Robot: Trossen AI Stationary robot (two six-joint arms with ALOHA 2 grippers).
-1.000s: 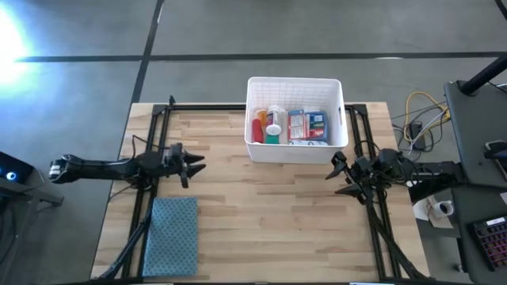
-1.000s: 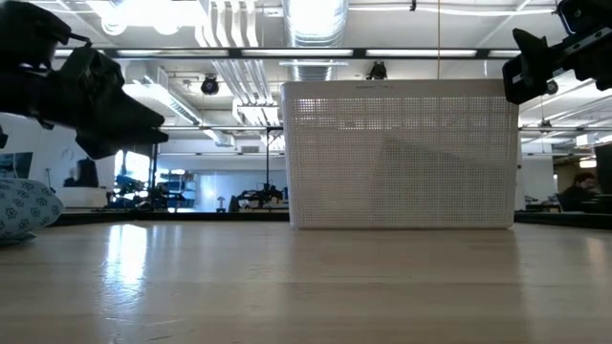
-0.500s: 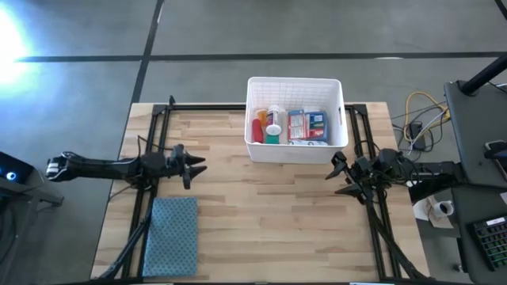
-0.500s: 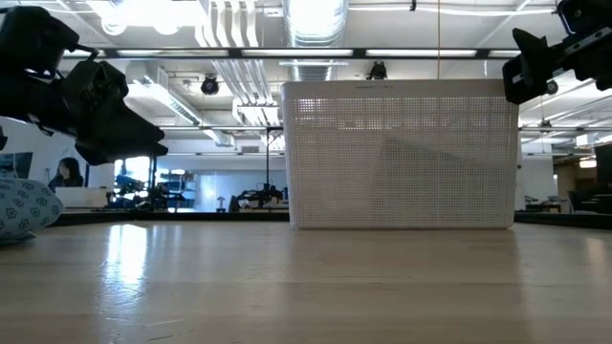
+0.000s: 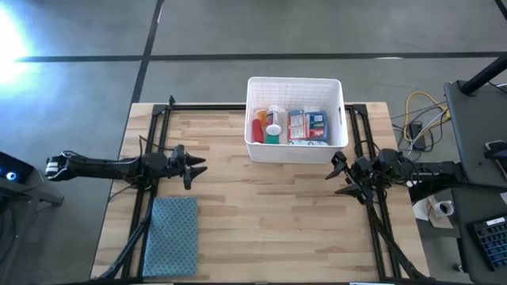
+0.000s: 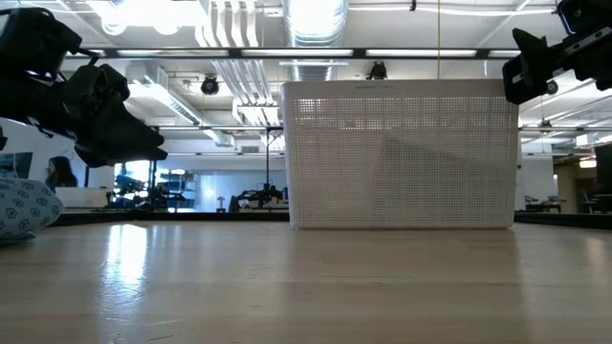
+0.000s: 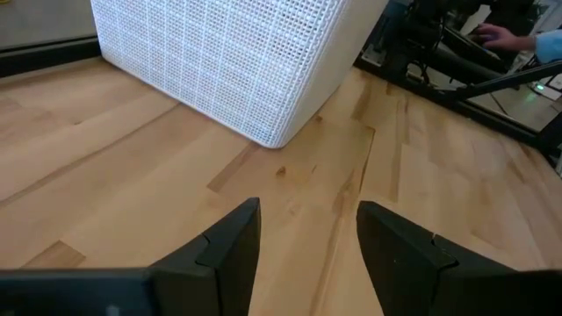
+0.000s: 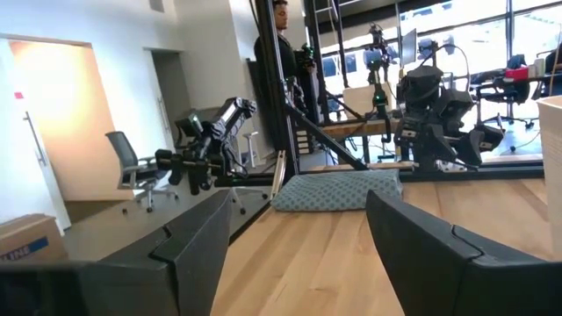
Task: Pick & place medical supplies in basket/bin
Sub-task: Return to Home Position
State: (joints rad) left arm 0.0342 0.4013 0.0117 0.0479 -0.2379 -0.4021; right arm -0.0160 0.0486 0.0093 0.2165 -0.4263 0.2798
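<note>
The white perforated bin [image 5: 295, 150] stands on the table at its far middle. Inside lie the medical supplies: a red tube [image 5: 257, 129], a white bottle [image 5: 274, 127], a red-white box [image 5: 296, 125] and a blue packet [image 5: 317, 123]. My left gripper [image 5: 194, 166] hovers open and empty above the table, left of the bin, pointing toward it [image 7: 219, 53]. My right gripper [image 5: 337, 176] hovers open and empty off the bin's near right corner, pointing toward the table's left side. In the low view the bin [image 6: 402, 153] sits flat on the wood between both grippers.
A blue-grey folded cloth [image 5: 170, 235] lies at the near left of the table. Black frame rails [image 5: 150, 190] run along both sides of the table. Bare wood stretches between the grippers, nearer than the bin. A person [image 8: 281, 44] stands in the room beyond the table.
My left gripper has tipped a little downward toward the table, staying in place and equally open. The bin, the supplies and my right gripper have kept still.
</note>
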